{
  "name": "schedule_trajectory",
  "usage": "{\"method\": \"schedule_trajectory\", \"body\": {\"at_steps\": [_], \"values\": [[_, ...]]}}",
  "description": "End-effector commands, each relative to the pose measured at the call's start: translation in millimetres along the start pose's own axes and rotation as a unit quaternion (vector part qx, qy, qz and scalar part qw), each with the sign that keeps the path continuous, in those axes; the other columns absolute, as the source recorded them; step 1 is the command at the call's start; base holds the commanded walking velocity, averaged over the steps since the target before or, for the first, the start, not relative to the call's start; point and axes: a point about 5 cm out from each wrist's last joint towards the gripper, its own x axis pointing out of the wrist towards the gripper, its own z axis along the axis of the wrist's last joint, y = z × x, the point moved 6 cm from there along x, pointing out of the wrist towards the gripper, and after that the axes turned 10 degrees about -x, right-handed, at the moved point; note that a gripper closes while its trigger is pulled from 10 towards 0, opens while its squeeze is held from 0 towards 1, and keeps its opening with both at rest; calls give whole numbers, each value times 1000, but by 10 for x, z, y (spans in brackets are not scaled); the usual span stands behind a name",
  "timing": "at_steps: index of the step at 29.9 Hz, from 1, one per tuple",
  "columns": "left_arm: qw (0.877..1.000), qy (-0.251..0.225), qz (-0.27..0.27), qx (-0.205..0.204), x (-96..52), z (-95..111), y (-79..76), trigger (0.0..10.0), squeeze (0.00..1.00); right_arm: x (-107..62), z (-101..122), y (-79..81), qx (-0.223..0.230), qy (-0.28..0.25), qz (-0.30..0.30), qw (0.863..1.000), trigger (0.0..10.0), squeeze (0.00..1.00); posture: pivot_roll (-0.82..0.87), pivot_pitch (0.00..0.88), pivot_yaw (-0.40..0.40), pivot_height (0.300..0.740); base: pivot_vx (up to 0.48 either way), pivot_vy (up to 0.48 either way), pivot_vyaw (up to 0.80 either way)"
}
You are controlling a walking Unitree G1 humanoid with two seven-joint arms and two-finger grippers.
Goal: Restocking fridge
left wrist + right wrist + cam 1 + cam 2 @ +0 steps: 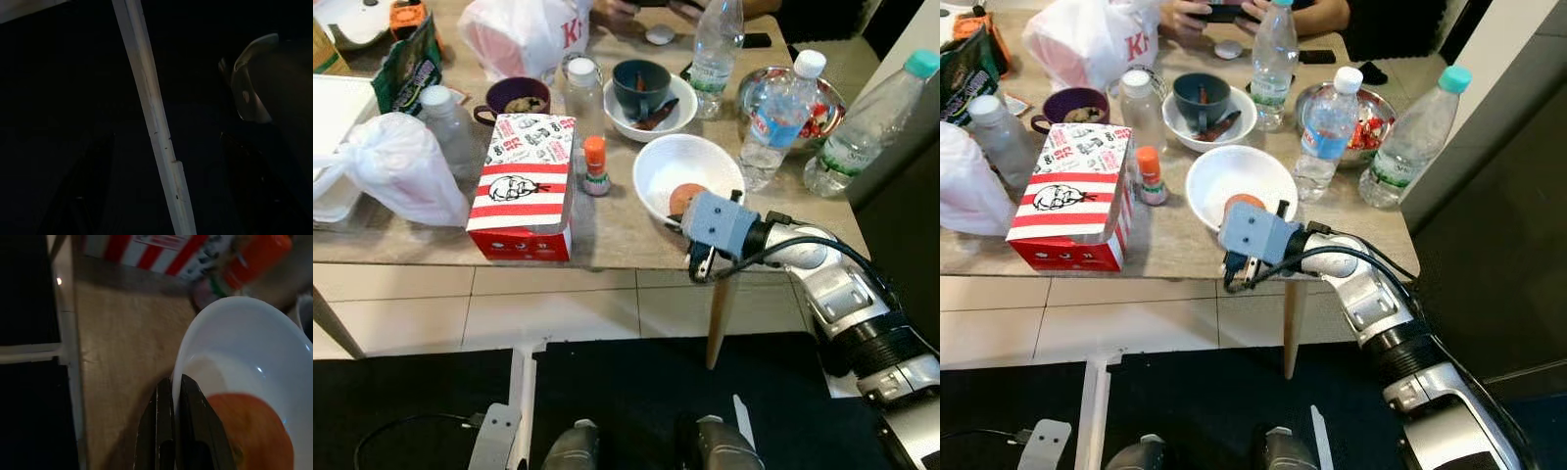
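- While the right gripper (pixel 171 396) pinches the near rim of the round white ceramic bowl (pixel 651 171), one black finger sits inside the wall and one outside — clamped on the rim itself.
- That bowl stands at the near edge of the beige wood-look table (pixel 607 235), toward its right corner, directly ahead of the gripper.
- Inside lies one orange-red round fruit (pixel 254 431), just beside the inner finger.
- Left gripper hangs idle in shade; whether it is open is unreadable.
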Motion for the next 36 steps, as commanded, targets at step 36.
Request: {"method": "schedule_trajectory", "body": {"at_steps": [36], "values": [[1000,21,-5,-3,-22,-138,-57,10000,0,-889,215,317,-71,8,41,997,10000,0,-98,244,-52,723,0,0,0]]}}
